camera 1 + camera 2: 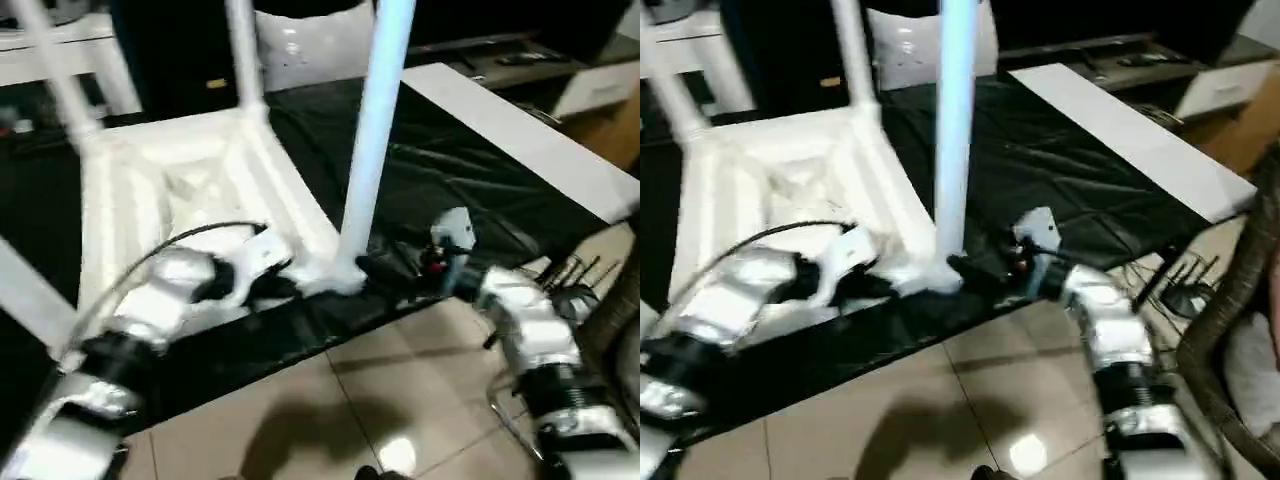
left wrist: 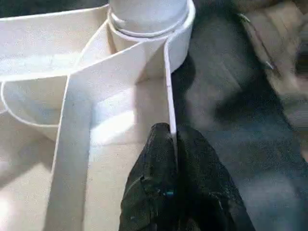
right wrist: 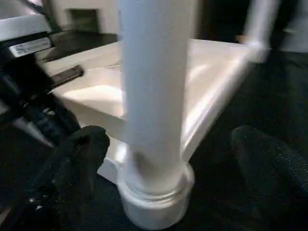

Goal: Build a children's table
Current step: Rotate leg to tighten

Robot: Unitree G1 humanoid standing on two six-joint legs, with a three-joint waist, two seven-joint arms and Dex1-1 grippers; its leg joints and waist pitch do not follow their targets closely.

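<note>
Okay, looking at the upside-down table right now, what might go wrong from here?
1. The right tool stands open on either side of the near leg, not gripping it. If that leg isn't fully seated in its corner socket, it may tilt or pop out.
2. The left tool is shut on a thin edge of the table top. That narrow pinch could slip, letting the top slide on the black sheet.

- Beige floor tiles lie below me, glossy with a light glare.
- A black sheet covers a work table ahead.
- A flat white board lies along its right edge.
</note>
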